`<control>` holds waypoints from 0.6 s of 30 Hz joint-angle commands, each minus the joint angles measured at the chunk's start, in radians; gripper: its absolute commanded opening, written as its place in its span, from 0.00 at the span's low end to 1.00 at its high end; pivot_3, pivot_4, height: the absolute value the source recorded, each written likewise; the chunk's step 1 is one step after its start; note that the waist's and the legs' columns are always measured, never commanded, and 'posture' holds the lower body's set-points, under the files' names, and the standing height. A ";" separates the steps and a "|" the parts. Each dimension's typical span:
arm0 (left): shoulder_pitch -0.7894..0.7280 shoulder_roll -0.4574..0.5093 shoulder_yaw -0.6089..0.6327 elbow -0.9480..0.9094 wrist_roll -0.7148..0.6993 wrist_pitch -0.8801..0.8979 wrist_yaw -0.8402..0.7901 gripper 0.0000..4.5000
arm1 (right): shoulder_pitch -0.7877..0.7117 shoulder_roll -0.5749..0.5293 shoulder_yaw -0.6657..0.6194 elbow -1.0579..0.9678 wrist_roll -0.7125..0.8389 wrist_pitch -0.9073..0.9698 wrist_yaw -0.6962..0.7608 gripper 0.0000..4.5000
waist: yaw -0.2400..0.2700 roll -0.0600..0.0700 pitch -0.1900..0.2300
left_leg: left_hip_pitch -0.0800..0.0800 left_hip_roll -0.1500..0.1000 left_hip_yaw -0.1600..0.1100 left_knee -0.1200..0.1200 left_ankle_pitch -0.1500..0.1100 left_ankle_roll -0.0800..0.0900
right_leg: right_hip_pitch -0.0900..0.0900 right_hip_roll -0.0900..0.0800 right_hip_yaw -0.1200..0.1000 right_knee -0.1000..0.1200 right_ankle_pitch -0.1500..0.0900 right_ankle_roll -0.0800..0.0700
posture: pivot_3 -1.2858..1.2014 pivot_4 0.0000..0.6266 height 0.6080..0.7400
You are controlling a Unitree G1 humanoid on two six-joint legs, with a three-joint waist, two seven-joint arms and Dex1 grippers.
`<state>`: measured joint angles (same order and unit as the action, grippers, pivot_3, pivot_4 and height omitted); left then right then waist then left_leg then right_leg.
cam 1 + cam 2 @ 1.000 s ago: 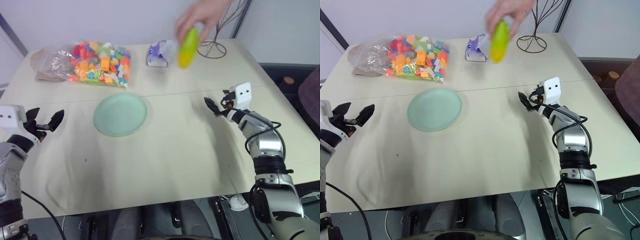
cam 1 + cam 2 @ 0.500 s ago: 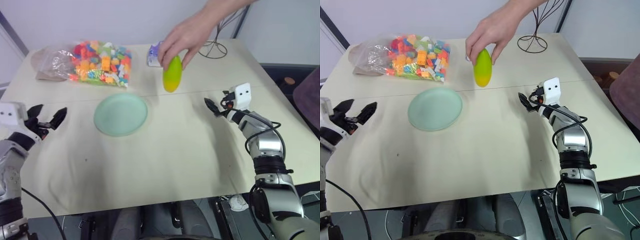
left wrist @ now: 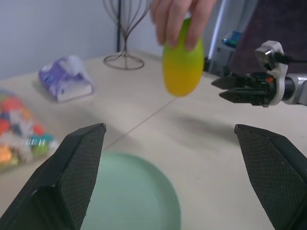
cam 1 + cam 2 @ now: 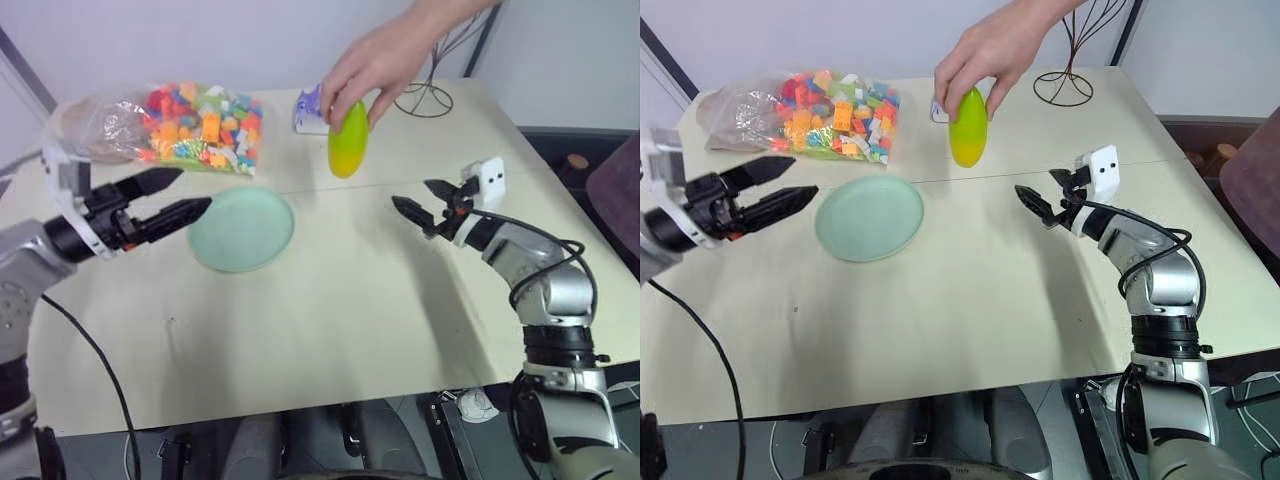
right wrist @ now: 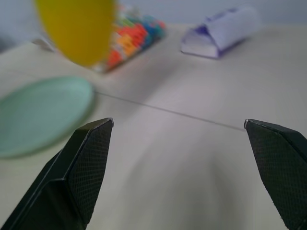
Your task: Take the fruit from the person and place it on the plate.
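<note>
A person's hand [image 4: 372,62] reaches in from the far side and holds the yellow-green fruit [image 4: 348,140] upright above the table, a little right of the plate. The pale mint-green plate [image 4: 241,229] lies flat on the table. My left gripper [image 4: 175,198] hovers open at the plate's left rim, pointing right toward the fruit [image 3: 183,64]. On the other side my right gripper [image 4: 421,200] is open too, pointing left, with the fruit [image 5: 76,28] ahead and apart from it. Neither gripper touches the fruit.
A clear bag of colourful toy bricks [image 4: 196,126] lies at the back left. A small purple-and-white packet [image 4: 312,110] sits behind the fruit, and a dark wire stand [image 4: 424,95] rises at the back right. The table edge runs close on the right.
My left arm has swung in to the right and risen, its gripper now at the plate's left rim. My right gripper has shifted left. The hand has brought the fruit down toward the table.
</note>
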<state>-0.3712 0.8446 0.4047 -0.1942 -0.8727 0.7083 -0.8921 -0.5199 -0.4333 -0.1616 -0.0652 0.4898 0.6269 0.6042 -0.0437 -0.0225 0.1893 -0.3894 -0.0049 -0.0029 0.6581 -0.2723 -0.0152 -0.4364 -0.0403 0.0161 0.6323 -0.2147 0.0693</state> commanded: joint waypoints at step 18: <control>0.007 -0.090 -0.024 -0.006 0.063 -0.062 0.073 1.00 | -0.235 0.178 0.089 0.267 -0.075 -0.154 -0.046 0.94 | 0.003 0.000 0.000 | -0.002 0.000 0.000 0.004 0.000 0.000 | 0.000 -0.002 0.000 0.000 0.000 0.000 | 0.52 0.24 1.00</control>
<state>-0.3623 0.7482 0.3437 -0.1688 -0.8104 0.6665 -0.8246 -0.7238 -0.2599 -0.0611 0.2089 0.4137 0.5027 0.5556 -0.0406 -0.0224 0.1894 -0.3912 -0.0049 -0.0033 0.6624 -0.2724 -0.0150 -0.4361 -0.0426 0.0161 0.6324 -0.2145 0.0696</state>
